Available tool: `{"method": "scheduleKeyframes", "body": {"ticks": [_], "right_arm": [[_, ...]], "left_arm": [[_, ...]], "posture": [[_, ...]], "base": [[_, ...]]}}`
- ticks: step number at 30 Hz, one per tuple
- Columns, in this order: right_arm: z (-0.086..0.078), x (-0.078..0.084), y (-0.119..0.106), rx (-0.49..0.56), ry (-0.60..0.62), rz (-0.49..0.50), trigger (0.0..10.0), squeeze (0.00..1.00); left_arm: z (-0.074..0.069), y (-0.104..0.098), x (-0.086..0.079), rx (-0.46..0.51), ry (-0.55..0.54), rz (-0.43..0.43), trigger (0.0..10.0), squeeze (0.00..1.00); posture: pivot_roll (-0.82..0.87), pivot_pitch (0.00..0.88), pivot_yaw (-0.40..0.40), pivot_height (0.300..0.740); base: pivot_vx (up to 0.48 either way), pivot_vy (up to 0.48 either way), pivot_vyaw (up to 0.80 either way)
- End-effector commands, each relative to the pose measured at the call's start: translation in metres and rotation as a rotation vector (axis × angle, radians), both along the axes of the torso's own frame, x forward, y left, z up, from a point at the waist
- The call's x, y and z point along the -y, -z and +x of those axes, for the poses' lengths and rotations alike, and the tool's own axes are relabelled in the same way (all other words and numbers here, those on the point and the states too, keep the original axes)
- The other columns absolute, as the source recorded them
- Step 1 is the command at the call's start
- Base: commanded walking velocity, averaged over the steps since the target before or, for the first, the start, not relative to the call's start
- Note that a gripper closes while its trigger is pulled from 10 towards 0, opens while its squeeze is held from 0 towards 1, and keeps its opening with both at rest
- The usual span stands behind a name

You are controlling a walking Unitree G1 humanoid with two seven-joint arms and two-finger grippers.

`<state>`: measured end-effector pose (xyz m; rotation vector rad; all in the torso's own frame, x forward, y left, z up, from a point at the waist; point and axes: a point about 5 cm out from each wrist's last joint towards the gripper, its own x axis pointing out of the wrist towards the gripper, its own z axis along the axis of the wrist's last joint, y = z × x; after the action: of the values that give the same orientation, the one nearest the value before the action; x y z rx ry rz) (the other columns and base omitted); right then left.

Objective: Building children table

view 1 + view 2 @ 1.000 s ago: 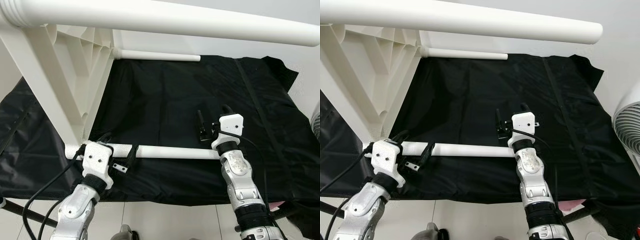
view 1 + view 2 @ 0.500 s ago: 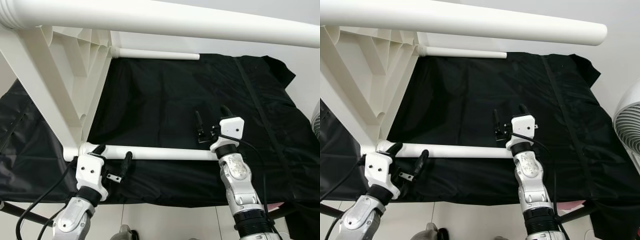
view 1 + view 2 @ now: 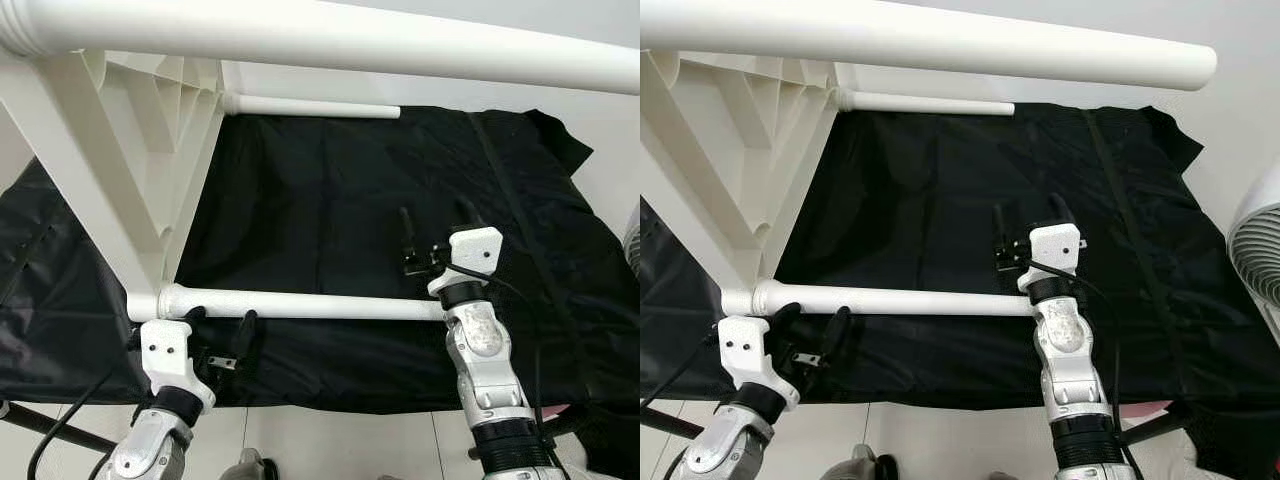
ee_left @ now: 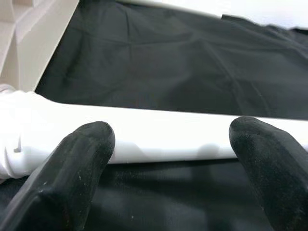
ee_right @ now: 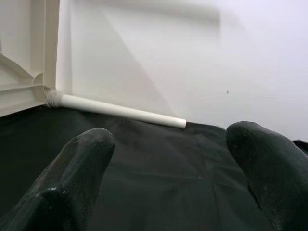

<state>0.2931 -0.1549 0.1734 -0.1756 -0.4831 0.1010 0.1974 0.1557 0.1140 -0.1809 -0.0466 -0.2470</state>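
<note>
White plastic leg (image 3: 300, 304) sits screwed into the tabletop corner (image 3: 145, 300), lying over black cloth (image 3: 330, 210). Left gripper (image 3: 215, 335) released, fingers spread just below the leg near the joint. Right gripper (image 3: 435, 235) open, above its free end. Looks like a regrasp mid-tightening; next: clamp leg, twist.

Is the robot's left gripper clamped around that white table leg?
No, the left gripper is open, its black fingers spread apart just short of the white table leg.
</note>
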Motion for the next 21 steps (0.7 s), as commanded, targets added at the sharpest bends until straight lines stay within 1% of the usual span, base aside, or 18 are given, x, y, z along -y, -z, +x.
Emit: {"method": "scheduleKeyframes", "body": {"ticks": [1,3,5,8,10,12,14,16,19,21], "right_arm": [[-0.003,-0.003,-0.004,0.028,-0.013,-0.013,10.0,0.00],[-0.007,-0.004,-0.012,0.075,-0.010,-0.037,10.0,0.00],[-0.008,-0.006,-0.015,0.094,-0.009,-0.055,10.0,0.00],[-0.009,-0.006,-0.016,0.106,-0.005,-0.064,10.0,0.00],[-0.012,-0.007,-0.018,0.120,0.005,-0.072,10.0,0.00],[-0.014,-0.008,-0.018,0.129,0.011,-0.081,10.0,0.00],[-0.015,-0.008,-0.019,0.133,0.011,-0.086,10.0,0.00],[-0.017,-0.009,-0.021,0.148,0.023,-0.091,10.0,0.00],[-0.018,-0.009,-0.022,0.157,0.033,-0.096,10.0,0.00],[-0.020,-0.010,-0.025,0.181,0.044,-0.118,10.0,0.00]], "left_arm": [[-0.002,0.004,-0.004,-0.044,-0.044,-0.028,10.0,0.00],[-0.004,0.006,-0.004,-0.076,-0.048,-0.067,10.0,0.00],[-0.004,0.007,-0.004,-0.086,-0.048,-0.075,10.0,0.00],[-0.004,0.008,-0.004,-0.102,-0.048,-0.095,10.0,0.00],[-0.005,0.012,-0.003,-0.143,-0.051,-0.137,10.0,0.00],[-0.005,0.015,-0.004,-0.169,-0.058,-0.146,10.0,0.00],[-0.005,0.016,-0.005,-0.173,-0.062,-0.145,10.0,0.00],[0.000,0.016,-0.006,-0.181,-0.080,-0.164,10.0,0.00],[0.002,0.016,-0.007,-0.185,-0.087,-0.176,10.0,0.00],[0.006,0.014,-0.007,-0.188,-0.091,-0.204,10.0,0.00]], "posture": [[0.01,0.101,0.041,0.740],[0.01,0.104,0.041,0.740],[0.01,0.106,0.042,0.740],[0.01,0.106,0.042,0.740],[0.01,0.113,0.045,0.740],[0.01,0.113,0.047,0.740],[0.01,0.115,0.047,0.740],[0.01,0.117,0.046,0.740],[0.01,0.117,0.047,0.740],[0.01,0.118,0.046,0.740]], "base": [[0.000,0.000,0.00],[0.000,0.000,0.00],[0.000,0.000,0.00],[0.000,0.000,0.00],[0.000,0.000,0.00],[0.000,0.000,0.00],[0.000,0.000,0.00],[0.000,0.000,0.00],[0.000,0.000,0.00],[0.000,0.000,0.00]]}}
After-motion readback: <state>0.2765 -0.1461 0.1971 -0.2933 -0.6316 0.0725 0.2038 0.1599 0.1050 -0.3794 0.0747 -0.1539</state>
